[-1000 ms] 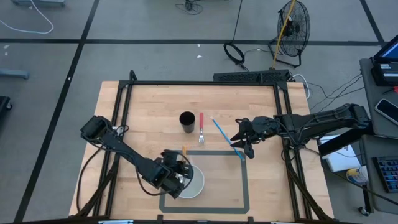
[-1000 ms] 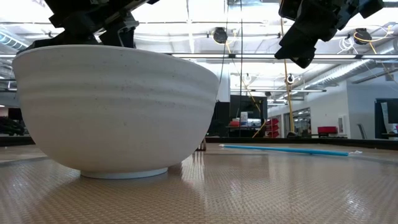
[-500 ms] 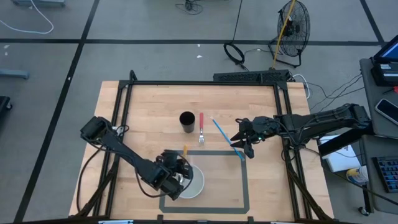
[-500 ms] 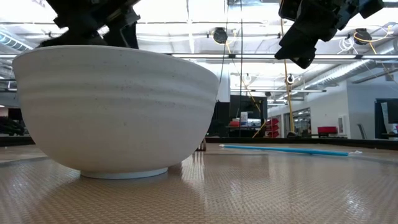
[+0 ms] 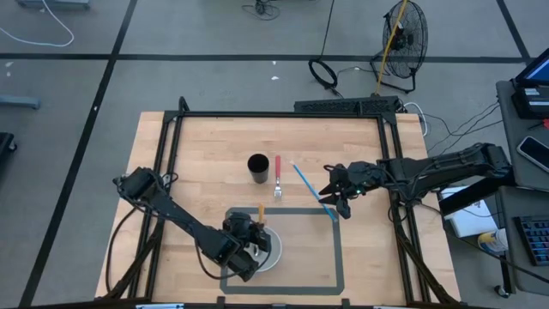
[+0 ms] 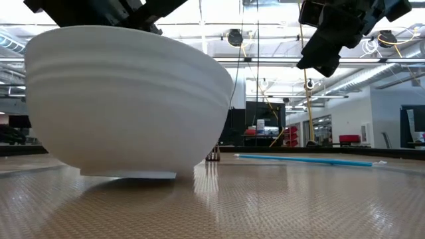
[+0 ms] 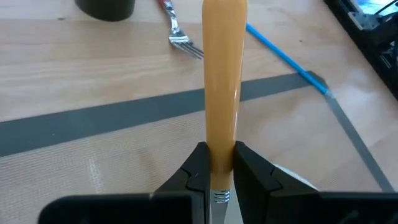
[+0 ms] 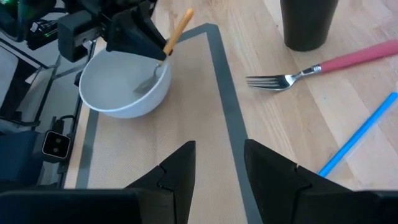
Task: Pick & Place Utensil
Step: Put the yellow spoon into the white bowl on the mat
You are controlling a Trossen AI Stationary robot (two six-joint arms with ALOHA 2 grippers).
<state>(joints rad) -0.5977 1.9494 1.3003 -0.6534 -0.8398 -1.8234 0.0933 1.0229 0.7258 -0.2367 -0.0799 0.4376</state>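
- The left gripper point(image 5: 255, 245) is clenched on the orange-handled utensil point(image 7: 222, 81), holding it over the white bowl point(image 8: 124, 87) at the near left of the table point(image 5: 214, 146). In the right wrist view the metal end reaches down inside the bowl.
- Against a second ago, the left arm has shifted a little right. The utensil handle now stands further right than before.
- The bowl has changed too: in the low view it sat flat on its foot earlier, and now it is tilted, with one edge of the foot lifted off the table.
- The grey tape rectangle point(image 5: 336, 249) lies around the bowl, unchanged.
- Far of the tape, the black cup point(image 5: 258, 167) stands upright. Just right of it lies the red-handled fork point(image 5: 278, 178), then the blue straw point(image 5: 306, 184). All three are where they were.
- The right gripper point(image 5: 337, 199) hovers above the table at the straw's near end. Its fingers are parted with nothing between them, and it has not moved since the earlier frames.
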